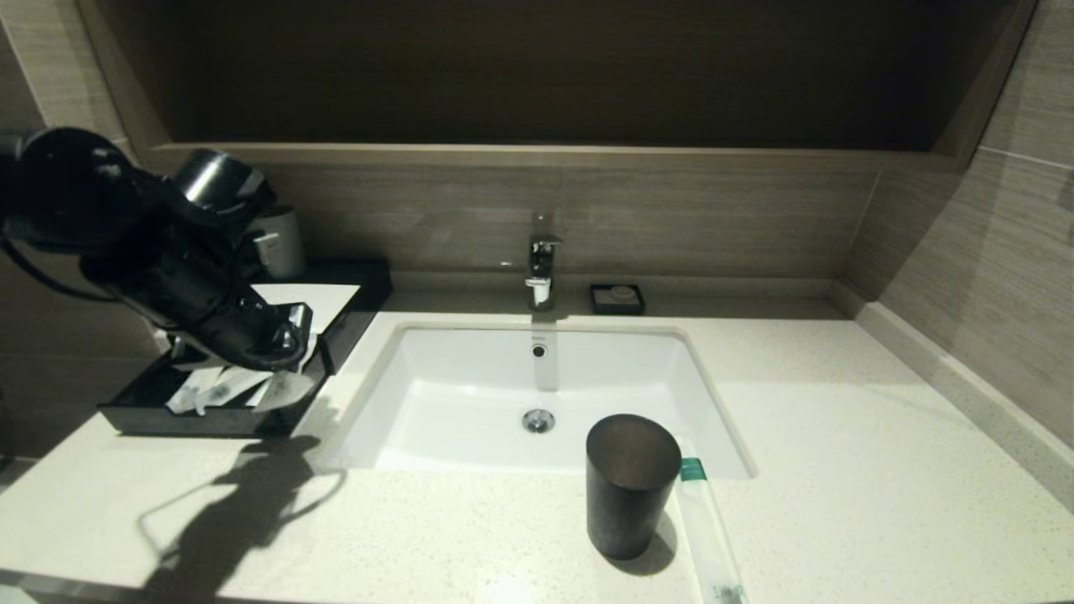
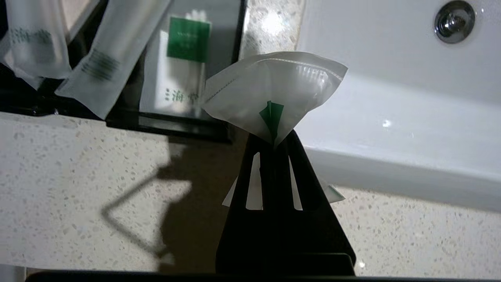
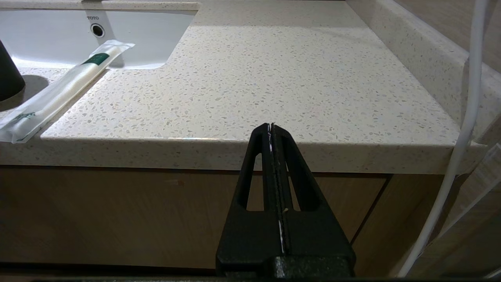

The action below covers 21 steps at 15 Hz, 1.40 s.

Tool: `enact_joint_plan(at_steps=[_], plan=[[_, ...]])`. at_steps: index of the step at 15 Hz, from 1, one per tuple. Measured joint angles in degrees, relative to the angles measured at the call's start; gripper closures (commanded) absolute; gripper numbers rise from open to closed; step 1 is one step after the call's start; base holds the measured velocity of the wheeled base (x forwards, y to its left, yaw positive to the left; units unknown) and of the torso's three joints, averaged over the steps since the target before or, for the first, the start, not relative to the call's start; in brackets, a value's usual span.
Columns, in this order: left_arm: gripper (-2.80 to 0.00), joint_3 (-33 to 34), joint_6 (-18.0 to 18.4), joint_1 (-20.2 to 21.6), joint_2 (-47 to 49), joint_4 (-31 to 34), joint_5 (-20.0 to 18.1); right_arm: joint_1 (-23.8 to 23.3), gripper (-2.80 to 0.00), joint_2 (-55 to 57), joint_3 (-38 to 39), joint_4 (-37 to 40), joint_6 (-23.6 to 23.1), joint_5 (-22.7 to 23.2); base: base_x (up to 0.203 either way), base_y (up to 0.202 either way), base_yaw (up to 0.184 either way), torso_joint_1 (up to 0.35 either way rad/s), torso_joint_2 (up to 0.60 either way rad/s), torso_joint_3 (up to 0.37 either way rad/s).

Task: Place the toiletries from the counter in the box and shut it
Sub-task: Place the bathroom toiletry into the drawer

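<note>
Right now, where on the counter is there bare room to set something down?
Bare: the counter right of the sink, and the front-left stretch before the box. Crowded: the front edge by the cup and sachet.

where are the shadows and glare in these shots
Head view: the left arm's shadow falls on the counter in front of the box; the cup shades its right base. Left wrist view: left gripper and pinched sachet cast an angular shadow; glare spots dot the sink. Right wrist view: even light.

"TOTO" stands on the sink basin [image 3: 98,23] beside its overflow hole.
</note>
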Motion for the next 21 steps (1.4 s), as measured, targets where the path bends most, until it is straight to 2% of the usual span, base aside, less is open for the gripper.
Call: enact_joint_plan(at_steps=[4,8,11,16,21], plan=[[0.0,-4.65,-0.43,2.75,4.91,-0.06,0.16,0.0,0.0,0.0,0.0,0.0,-0.02,0.02,0.0,0.0,0.0,0.0,0.0,0.0],[0.0,-5.32,-5.51,3.81,7.7,-0.23,0.33,0.0,0.0,0.0,0.0,0.0,0.0,0.02,0.0,0.0,0.0,0.0,0.0,0.0],[0.0,-6.81,-6.67,4.7,9.25,-1.0,0.25,0.0,0.0,0.0,0.0,0.0,-0.02,0.0,0.0,0.0,0.0,0.0,0.0,0.0],[0.0,-13.52,-16.19,6.72,12.11,0.74,0.32,0.0,0.0,0.0,0.0,0.0,0.0,0.02,0.0,0.0,0.0,0.0,0.0,0.0],[0.0,-15.31,-22.01,7.99,12.68,5.27,0.33,0.0,0.0,0.0,0.0,0.01,0.0,0.02,0.0,0.0,0.0,0.0,0.0,0.0]])
